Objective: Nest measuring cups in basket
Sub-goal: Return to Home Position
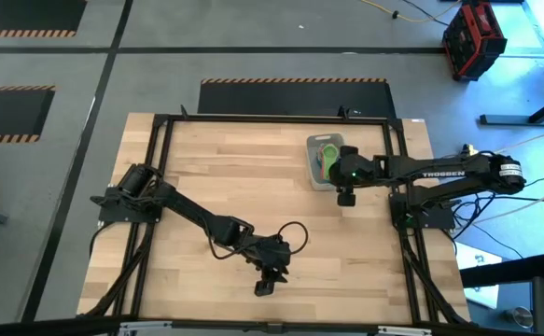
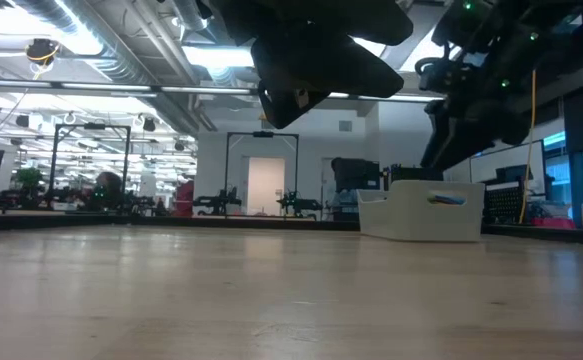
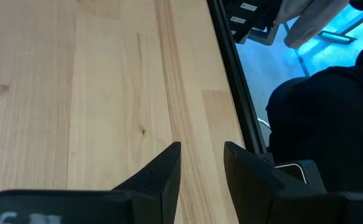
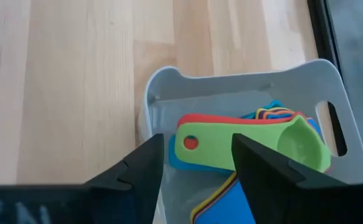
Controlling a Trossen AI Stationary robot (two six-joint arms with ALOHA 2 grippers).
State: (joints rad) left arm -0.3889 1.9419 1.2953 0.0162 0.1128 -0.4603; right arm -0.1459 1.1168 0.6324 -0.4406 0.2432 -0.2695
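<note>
Right gripper [image 4: 197,149] is hanging just above the small translucent grey plastic basket [image 4: 231,84], its two dark fingers spread and holding nothing, one tip to each side of the flat handle of the green plastic measuring cup [image 4: 213,147]. That round-bowled scoop is lying uppermost in the nest inside the basket, which is sitting toward the far right of the pale wooden table [image 1: 225,177]. Directly under it the rim of the red measuring cup [image 4: 231,118] is showing, with blue and yellow edges peeking out lower down — how many cups are lying beneath cannot be counted. Left gripper [image 3: 203,152] is waiting near the front middle of the table, fingers a little apart and empty. Since no cup is showing loose on the tabletop in the high view, the work is at the basket and the step in hand is the reach for the green cup. The next move is calling for a careful reach down — fingers going to either side of the green handle inside the basket.
</note>
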